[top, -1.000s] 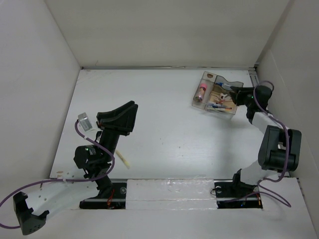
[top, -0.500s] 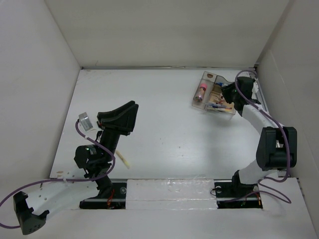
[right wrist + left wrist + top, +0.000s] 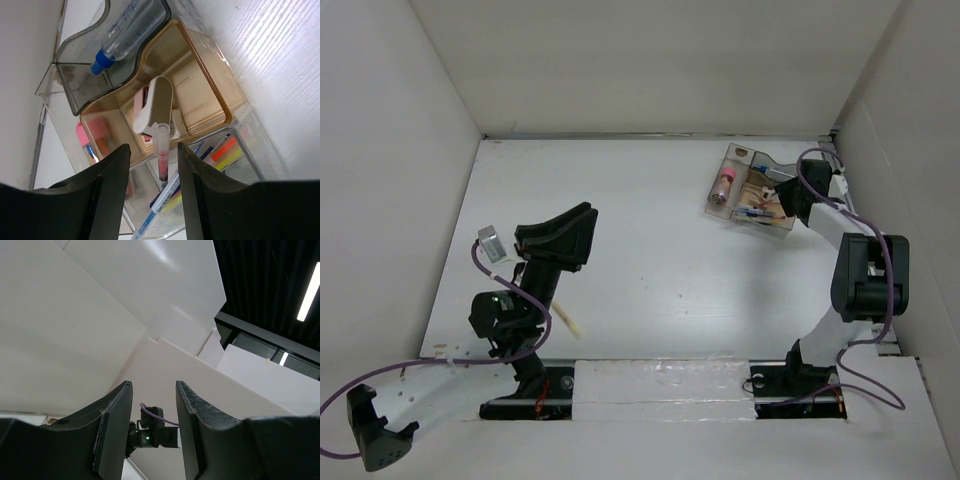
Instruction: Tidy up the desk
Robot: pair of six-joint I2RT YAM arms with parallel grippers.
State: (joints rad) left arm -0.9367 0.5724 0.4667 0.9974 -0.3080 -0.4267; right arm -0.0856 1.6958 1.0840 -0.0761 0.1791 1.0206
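The white desk (image 3: pixel 660 270) holds a clear compartment tray (image 3: pixel 775 228) at the back right. My right gripper (image 3: pixel 788 203) hovers over the tray's right end. In the right wrist view that gripper (image 3: pixel 153 147) is open. A clear pen with red ink (image 3: pixel 163 155) stands between its jaws, touching neither, beside a blue pen (image 3: pixel 160 202) and bright highlighters (image 3: pixel 225 150). My left gripper (image 3: pixel 578 218) is raised over the desk's left side, open and empty. In its wrist view the left gripper (image 3: pixel 153 385) points up at the wall panels.
The tray also holds a blue-capped bottle (image 3: pixel 127 32), a white clip-like piece (image 3: pixel 154 102) and a pink-capped item (image 3: pixel 725 187). A small cream stick (image 3: pixel 568 322) lies on the desk near the left arm's base. White panels wall in the desk, and a metal rail (image 3: pixel 650 375) runs along the far edge.
The right jaws have spread wider and the right wrist has turned and moved lower over the tray's right end. The left arm has not moved.
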